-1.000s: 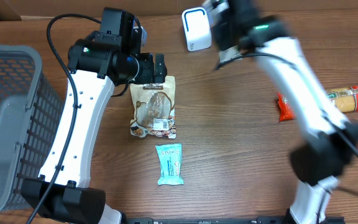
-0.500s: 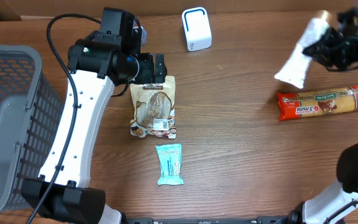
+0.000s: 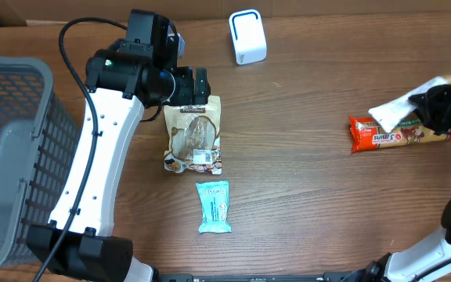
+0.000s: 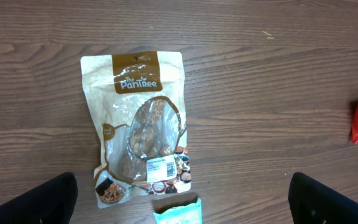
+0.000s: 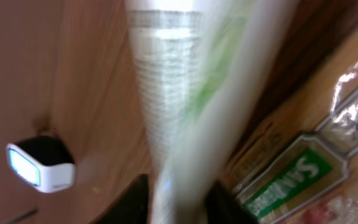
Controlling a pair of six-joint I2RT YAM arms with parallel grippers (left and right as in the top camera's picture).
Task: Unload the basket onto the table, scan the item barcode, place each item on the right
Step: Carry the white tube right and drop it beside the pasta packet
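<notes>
A grey basket [image 3: 10,149] stands at the table's 9 o'clock edge. Toward 3 o'clock from it, the left gripper [image 3: 191,88] hangs over the top edge of a brown pouch [image 4: 138,127], which lies flat with its label upward. The gripper's fingers [image 4: 39,199] are spread wide, and they hold nothing. At the pouch's 6 o'clock, just beside its lower edge, lies a small teal packet [image 3: 214,206]. A white scanner [image 3: 247,37] with a blue rim stands at the table's 12 o'clock, well apart from the pouch.

Over at 3 o'clock a red packet [image 3: 398,131] lies flat on the wood. The white packet [image 3: 402,106], the item for scanning, slants across its upper edge and points toward 9 o'clock. Its far end sits between the fingers of the right gripper [image 3: 431,106]. The wrist view is blurred, so I cannot tell whether those jaws press on the packet or stand slack around it.
</notes>
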